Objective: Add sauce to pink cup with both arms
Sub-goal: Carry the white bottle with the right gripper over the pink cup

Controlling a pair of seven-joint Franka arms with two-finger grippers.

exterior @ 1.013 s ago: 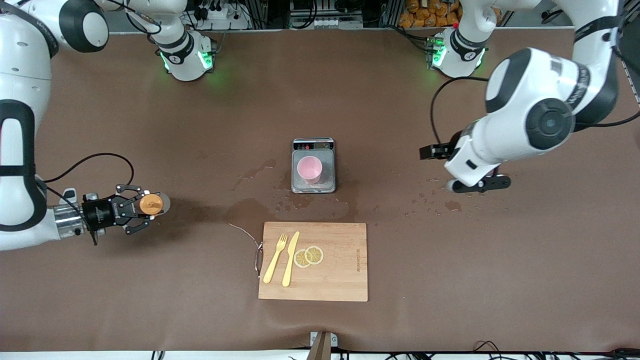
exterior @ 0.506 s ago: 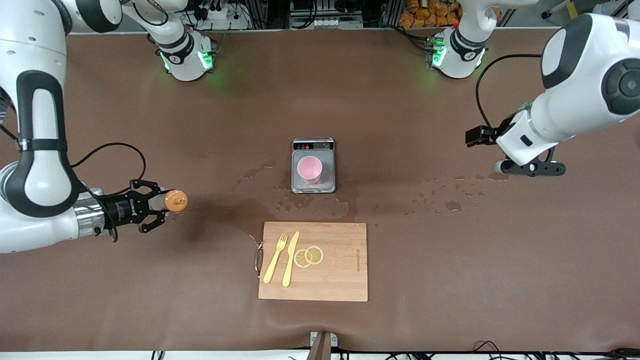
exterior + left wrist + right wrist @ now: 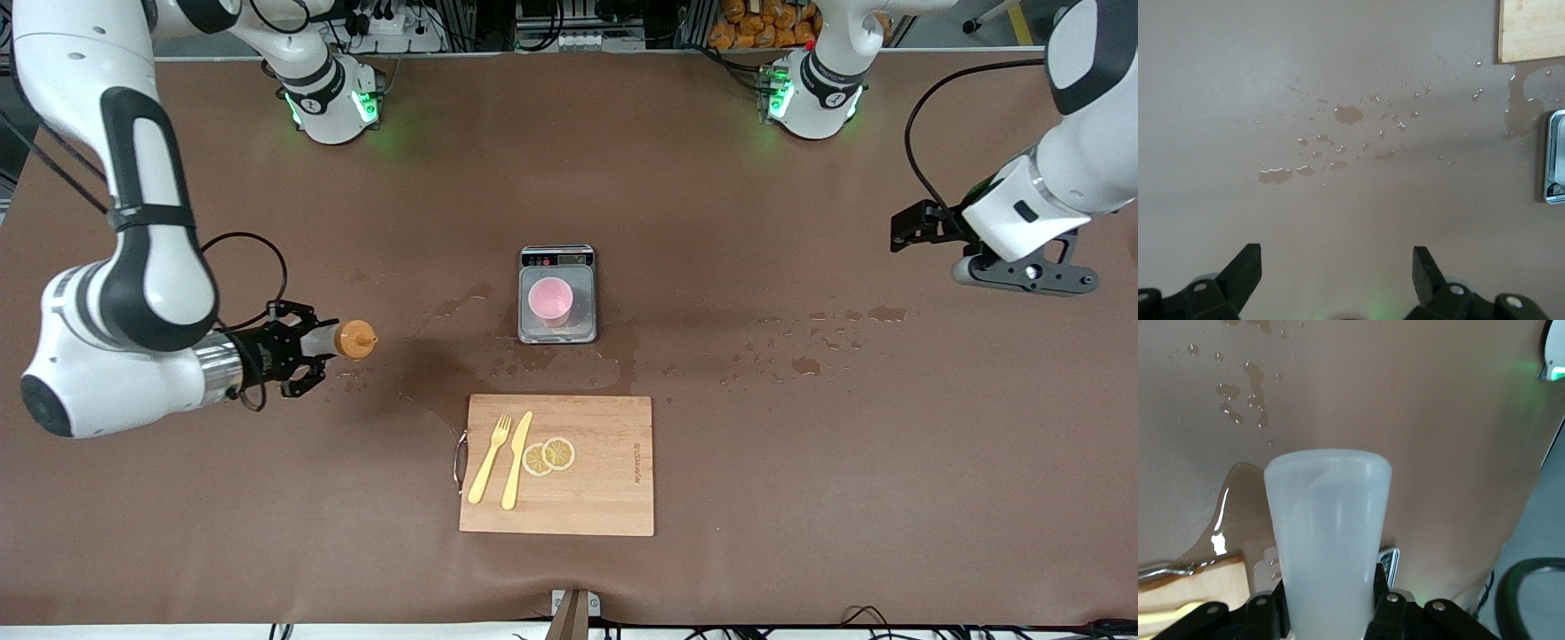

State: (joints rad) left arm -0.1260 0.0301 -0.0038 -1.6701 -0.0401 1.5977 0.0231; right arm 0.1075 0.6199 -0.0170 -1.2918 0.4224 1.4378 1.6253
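Note:
The pink cup [image 3: 550, 300] stands upright on a grey scale [image 3: 558, 334] in the middle of the table. My right gripper [image 3: 300, 349] is shut on the sauce bottle [image 3: 327, 341] and holds it tipped on its side above the table, toward the right arm's end. The bottle's orange cap [image 3: 357, 340] points toward the cup, well short of it. In the right wrist view the translucent bottle [image 3: 1328, 527] fills the space between the fingers [image 3: 1388, 607]. My left gripper [image 3: 1024, 276] is open and empty, over the left arm's end of the table; the left wrist view shows the gripper [image 3: 1335, 261] over wet cloth.
A wooden cutting board [image 3: 605, 498] lies nearer the front camera than the scale. It carries a yellow fork [image 3: 490, 460], a yellow knife [image 3: 516, 460] and lemon slices [image 3: 549, 455]. Water spots [image 3: 805, 364] and a wet patch [image 3: 444, 369] mark the brown cloth.
My right arm has carried the bottle toward the cup and tipped it so the cap points at the cup. My left arm has drawn back toward its end of the table.

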